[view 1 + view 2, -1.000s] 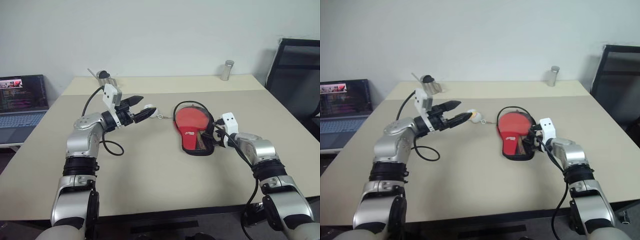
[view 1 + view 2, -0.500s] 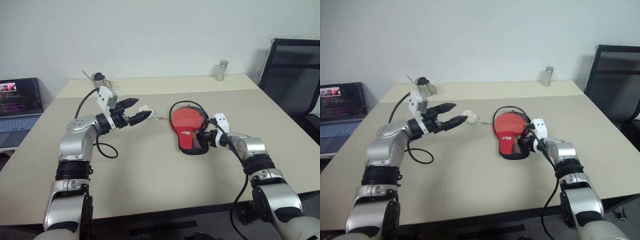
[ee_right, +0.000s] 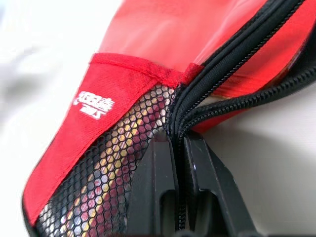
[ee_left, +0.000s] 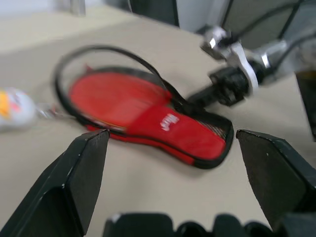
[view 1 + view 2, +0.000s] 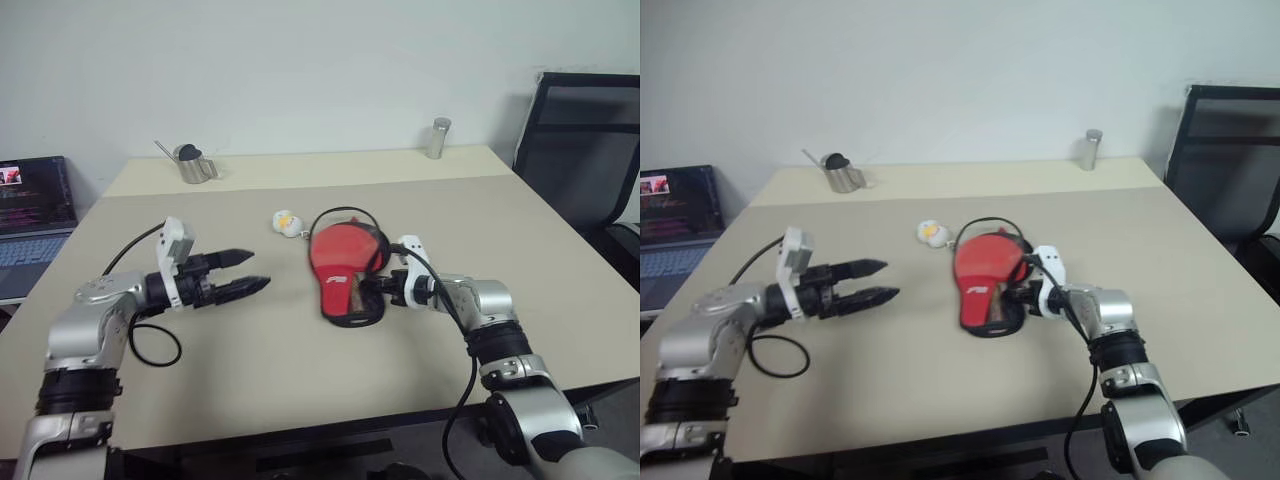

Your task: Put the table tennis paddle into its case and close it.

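A laptop (image 5: pixel 35 205), metal cup (image 5: pixel 189 164), canister (image 5: pixel 436 138) (possibly steel), black chair (image 5: pixel 580 140).

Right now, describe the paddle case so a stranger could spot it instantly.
On the beige table, look near the middle, between the two arms. The case is paddle-shaped: red panel with white lettering, black mesh pocket, black zip edge. The small white ball behind it is far smaller.

paddle (image 5: pixel 340 243) in case (image 5: pixel 345 300), mid-table (image 5: pixel 300 380)

An office: beige table (image 5: pixel 300 390), open laptop (image 5: pixel 30 210), black office chair (image 5: pixel 585 150).
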### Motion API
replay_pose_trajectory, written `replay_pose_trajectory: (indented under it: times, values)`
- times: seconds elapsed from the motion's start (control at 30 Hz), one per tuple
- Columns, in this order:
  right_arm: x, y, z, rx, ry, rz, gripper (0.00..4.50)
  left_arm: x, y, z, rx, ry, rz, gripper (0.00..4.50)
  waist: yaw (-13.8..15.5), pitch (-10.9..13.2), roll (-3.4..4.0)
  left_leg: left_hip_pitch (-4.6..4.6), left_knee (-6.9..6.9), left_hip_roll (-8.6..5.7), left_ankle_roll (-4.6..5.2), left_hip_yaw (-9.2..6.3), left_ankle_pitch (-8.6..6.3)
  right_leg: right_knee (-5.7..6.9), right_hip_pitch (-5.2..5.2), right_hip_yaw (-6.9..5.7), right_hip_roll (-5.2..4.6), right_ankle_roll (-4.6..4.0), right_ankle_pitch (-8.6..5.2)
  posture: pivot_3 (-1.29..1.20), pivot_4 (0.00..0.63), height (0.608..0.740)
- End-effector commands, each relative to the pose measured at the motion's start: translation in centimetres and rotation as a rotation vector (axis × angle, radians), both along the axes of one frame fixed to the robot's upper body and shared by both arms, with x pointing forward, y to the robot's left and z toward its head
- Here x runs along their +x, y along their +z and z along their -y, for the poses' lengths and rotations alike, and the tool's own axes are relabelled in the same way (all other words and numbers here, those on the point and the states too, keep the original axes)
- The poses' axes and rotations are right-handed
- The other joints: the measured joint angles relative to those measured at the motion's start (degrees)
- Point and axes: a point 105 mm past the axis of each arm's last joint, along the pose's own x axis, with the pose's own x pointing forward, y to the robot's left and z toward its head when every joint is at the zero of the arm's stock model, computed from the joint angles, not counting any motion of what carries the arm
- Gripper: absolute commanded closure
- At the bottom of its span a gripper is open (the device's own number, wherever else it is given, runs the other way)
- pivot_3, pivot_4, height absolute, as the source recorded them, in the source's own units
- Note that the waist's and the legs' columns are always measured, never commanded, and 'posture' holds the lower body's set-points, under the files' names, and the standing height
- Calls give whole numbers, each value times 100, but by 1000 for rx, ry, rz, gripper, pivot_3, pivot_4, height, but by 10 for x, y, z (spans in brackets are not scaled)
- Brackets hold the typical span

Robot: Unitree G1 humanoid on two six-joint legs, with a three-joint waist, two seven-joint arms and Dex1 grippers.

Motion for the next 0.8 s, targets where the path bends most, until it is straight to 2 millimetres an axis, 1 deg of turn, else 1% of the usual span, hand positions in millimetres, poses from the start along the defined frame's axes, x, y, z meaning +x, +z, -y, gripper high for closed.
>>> replay_pose_trajectory:
  times: [0.03, 0.1, 0.23, 0.37, 0.47, 0.53, 0.63, 0.7, 0.8]
  values:
    - [-17, 23, -17, 60, 83, 45, 4481, -13, 10, 2, 13, -43, 34, 0, 40, 0, 0, 0, -2, -1, 0, -1, 0, -1, 0, 0, 0, -1, 0, 0, 150, 740]
    - [-30, 21, -18, 56, 93, 35, 4481, -18, 5, 6, 5, -46, 20, 0, 62, 0, -1, -7, -2, -4, -1, -3, 0, -5, -2, -3, -2, -1, -1, 0, 150, 740]
    - [-42, 15, -7, 44, 28, 7, 4481, -27, -2, 15, 0, -76, -11, 0, 146, -1, -1, -13, -1, -13, -4, -6, -3, -12, 0, -7, -11, -1, -1, 0, 150, 740]
    - [-56, 5, 13, 25, -68, -39, 4481, -30, -4, 19, 3, -83, -15, 0, 202, 0, -1, -18, 0, -12, -5, -11, -3, -19, -2, -12, -10, -1, -2, 0, 150, 740]
    - [-67, 1, 28, 24, -145, -76, 4481, -33, -4, 20, 16, -106, -22, 0, 214, 0, -1, -26, -1, -13, -5, -16, -4, -23, -4, -20, -9, -2, -2, 0, 150, 740]
    - [-77, 1, 29, 34, -158, -99, 4481, -33, -1, 21, 16, -110, -21, 0, 218, -1, -1, -31, 0, -14, -5, -19, -4, -27, -5, -22, -9, -2, -2, 0, 150, 740]
    - [-94, 1, 24, 43, -146, -124, 4481, -32, 0, 22, 23, -118, -20, 0, 219, -1, -1, -38, 0, -14, -5, -26, -4, -31, -8, -27, -9, -1, -2, 0, 150, 740]
    - [-100, 1, 22, 47, -146, -124, 4481, -32, 1, 22, 25, -121, -21, 0, 216, 0, 0, -40, 0, -12, -5, -30, -4, -34, -8, -29, -7, -1, -2, 0, 150, 740]
    - [-103, 1, 20, 69, -163, -127, 4481, -32, 1, 22, 29, -124, -21, 0, 214, 0, 0, -40, 0, -12, -5, -30, -5, -36, -8, -29, -6, -1, -3, 0, 150, 740]
